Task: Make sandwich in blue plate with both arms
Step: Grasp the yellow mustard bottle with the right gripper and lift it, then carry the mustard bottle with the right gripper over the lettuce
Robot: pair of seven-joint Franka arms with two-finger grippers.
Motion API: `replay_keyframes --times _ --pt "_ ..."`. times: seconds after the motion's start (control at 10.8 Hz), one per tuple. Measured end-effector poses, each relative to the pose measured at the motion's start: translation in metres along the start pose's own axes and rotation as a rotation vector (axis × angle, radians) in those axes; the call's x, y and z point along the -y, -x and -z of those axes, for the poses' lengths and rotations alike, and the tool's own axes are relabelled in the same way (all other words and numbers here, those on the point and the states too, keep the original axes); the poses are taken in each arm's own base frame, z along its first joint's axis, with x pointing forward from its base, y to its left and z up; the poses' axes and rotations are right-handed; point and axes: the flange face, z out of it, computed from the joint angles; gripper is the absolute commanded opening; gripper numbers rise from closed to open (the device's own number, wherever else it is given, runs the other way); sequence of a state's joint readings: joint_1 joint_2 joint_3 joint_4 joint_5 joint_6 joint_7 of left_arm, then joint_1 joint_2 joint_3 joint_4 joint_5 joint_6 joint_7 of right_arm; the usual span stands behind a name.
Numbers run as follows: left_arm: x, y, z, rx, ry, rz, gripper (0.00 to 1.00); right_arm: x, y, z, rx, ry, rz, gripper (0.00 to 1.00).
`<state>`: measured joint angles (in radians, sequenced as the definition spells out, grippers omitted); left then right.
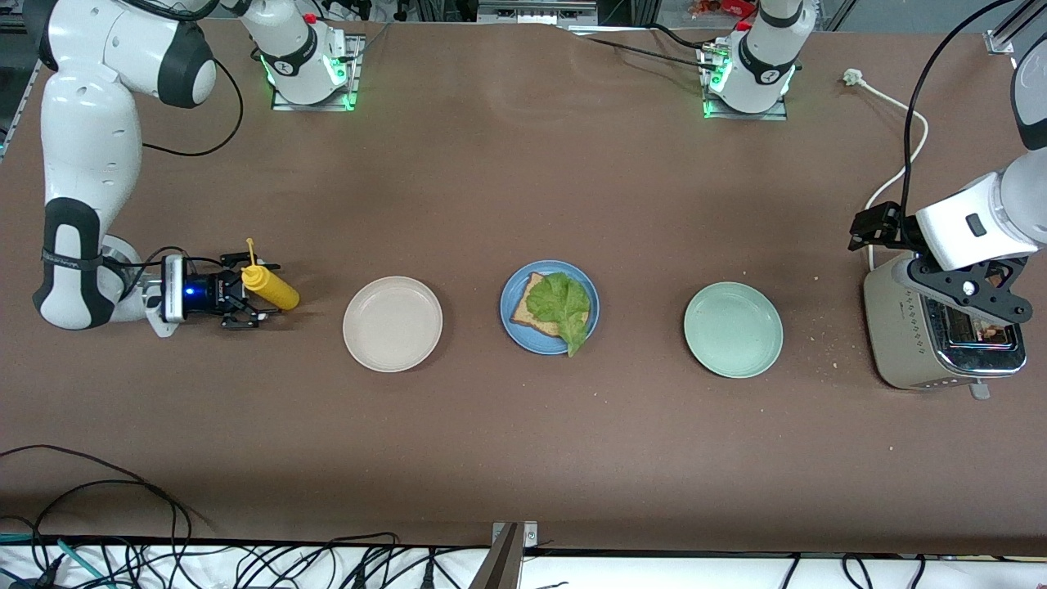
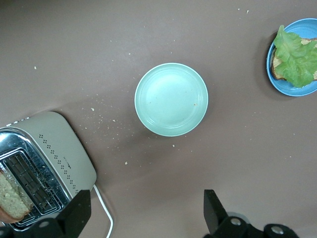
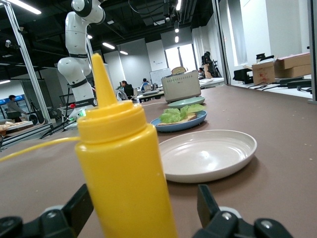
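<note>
Blue plate [image 1: 509,321], mid-table between beige plate [image 1: 393,324] and pale green plate [image 1: 733,330], carries one toast slice [image 1: 525,309] under lettuce [image 1: 563,307]. Second slice [image 2: 11,199] is seen in toaster [image 1: 896,327], below and to one side of left gripper [image 1: 977,303], fingers spread, nothing held. Right gripper [image 1: 245,304], spread, brackets upright mustard bottle [image 1: 270,287].

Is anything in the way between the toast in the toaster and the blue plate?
Yes, the pale green plate sits on the table between the toaster and the blue plate. It is low and empty. The left tool hangs open high over the table beside the toaster, where the toast sticks up.
</note>
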<state>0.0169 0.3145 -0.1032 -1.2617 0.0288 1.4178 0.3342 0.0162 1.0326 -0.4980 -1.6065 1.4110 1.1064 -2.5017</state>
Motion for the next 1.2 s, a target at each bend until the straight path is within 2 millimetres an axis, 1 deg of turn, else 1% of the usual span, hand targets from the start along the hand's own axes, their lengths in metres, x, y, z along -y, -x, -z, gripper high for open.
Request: replay_keyframes --times 0.09,0.28,0.37,0.46,0.56,0.65,0.74,0.83,0.93,1.11,1.2 --pt "0.000 0.000 0.000 0.000 0.000 0.000 1.00 -0.001 0.001 -0.006 -0.009 -0.006 0.001 0.00" --pt "0.000 0.000 0.000 0.001 0.000 0.000 1.00 -0.007 -0.005 -0.008 -0.008 -0.010 -0.024 0.00" --pt "0.000 0.000 0.000 0.001 0.000 0.000 1.00 -0.017 -0.017 -0.007 0.006 -0.015 -0.050 0.00" --pt "0.000 0.000 0.000 0.002 0.001 0.000 1.00 -0.031 -0.038 -0.003 0.038 -0.018 -0.089 0.00" --pt "0.000 0.000 0.000 0.002 0.001 0.000 1.00 -0.048 -0.070 0.004 0.085 -0.014 -0.139 0.00" --pt "0.000 0.000 0.000 0.003 0.001 0.000 1.00 -0.063 -0.108 0.007 0.138 -0.006 -0.192 0.00" --pt "0.000 0.000 0.000 0.004 0.001 0.000 1.00 -0.077 -0.151 0.003 0.192 0.010 -0.243 0.00" --pt "-0.001 0.000 0.000 0.004 0.002 -0.001 1.00 -0.088 -0.192 -0.009 0.247 0.035 -0.294 0.00" --pt "-0.002 0.000 0.000 0.004 0.002 -0.003 1.00 -0.097 -0.228 -0.025 0.304 0.065 -0.341 0.00" --pt "-0.002 0.000 0.000 0.005 0.002 -0.003 1.00 -0.104 -0.283 -0.061 0.411 0.130 -0.445 0.00" --pt "-0.002 0.000 0.000 0.007 0.002 -0.003 1.00 -0.107 -0.304 -0.080 0.458 0.157 -0.493 0.00"
